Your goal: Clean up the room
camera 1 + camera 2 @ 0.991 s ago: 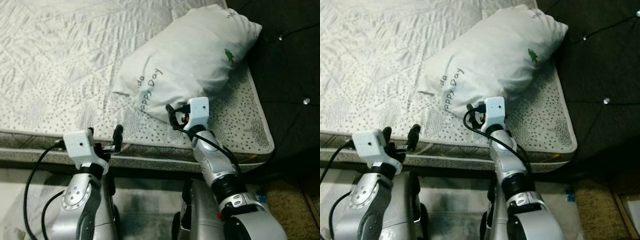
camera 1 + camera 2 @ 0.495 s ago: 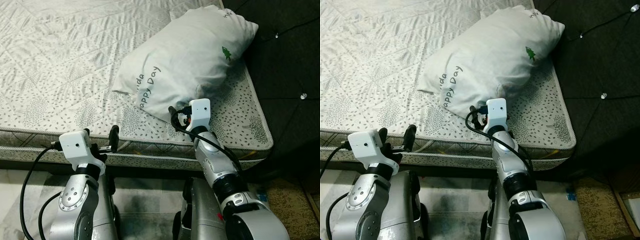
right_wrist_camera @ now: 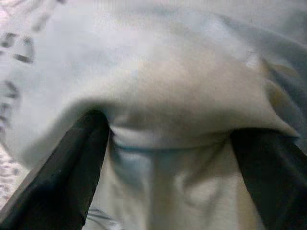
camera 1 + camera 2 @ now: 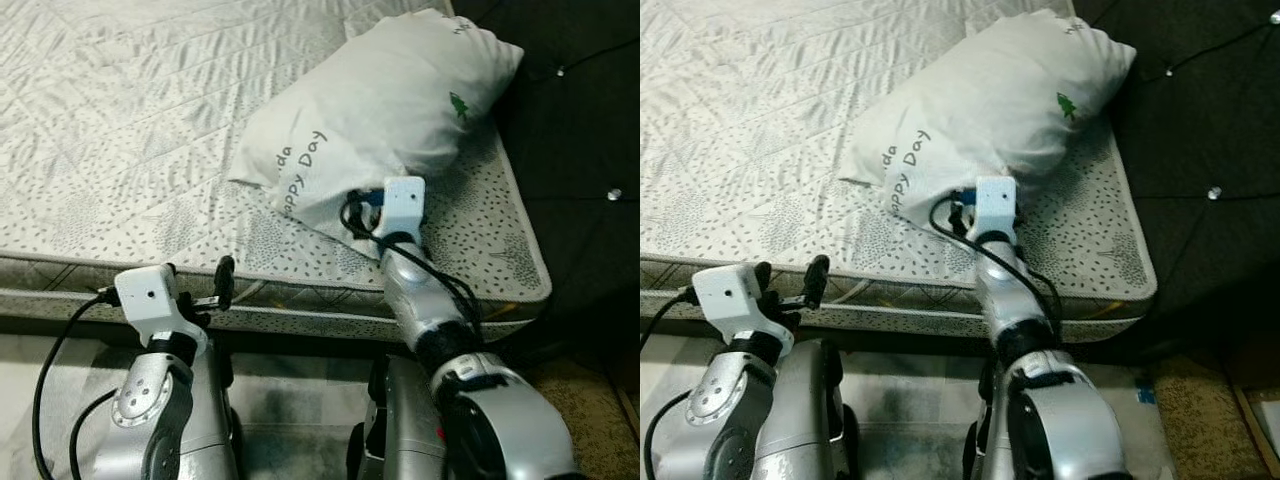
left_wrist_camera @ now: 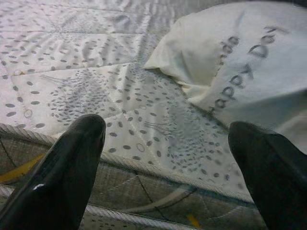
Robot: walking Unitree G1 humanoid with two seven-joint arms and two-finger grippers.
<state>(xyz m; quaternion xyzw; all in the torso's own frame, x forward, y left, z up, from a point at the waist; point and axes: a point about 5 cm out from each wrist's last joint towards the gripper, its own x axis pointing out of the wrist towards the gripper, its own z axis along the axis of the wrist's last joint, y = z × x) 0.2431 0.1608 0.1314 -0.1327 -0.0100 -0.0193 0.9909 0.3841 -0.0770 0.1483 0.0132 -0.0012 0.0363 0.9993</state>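
A white pillow (image 4: 380,110) printed "Happy Day" with a small green tree lies at the right end of the mattress (image 4: 130,130). My right gripper (image 3: 168,158) is pushed into the pillow's near side, open, with pillow cloth bulging between its two spread fingers (image 3: 72,167). From the head, its white wrist box (image 4: 404,200) sits right against the pillow. My left gripper (image 4: 198,285) is open and holds nothing. It hovers at the mattress's front edge, pointing at the pillow's near corner (image 5: 192,57).
A dark tufted headboard (image 4: 580,120) with shiny buttons stands to the right of the mattress. The mattress side and its piped edge (image 4: 300,310) run across in front of me. Brown carpet (image 4: 600,400) lies at the lower right.
My right gripper has pushed forward, from just short of the pillow into its near side. The left arm has sunk slightly and stays open at the mattress edge.
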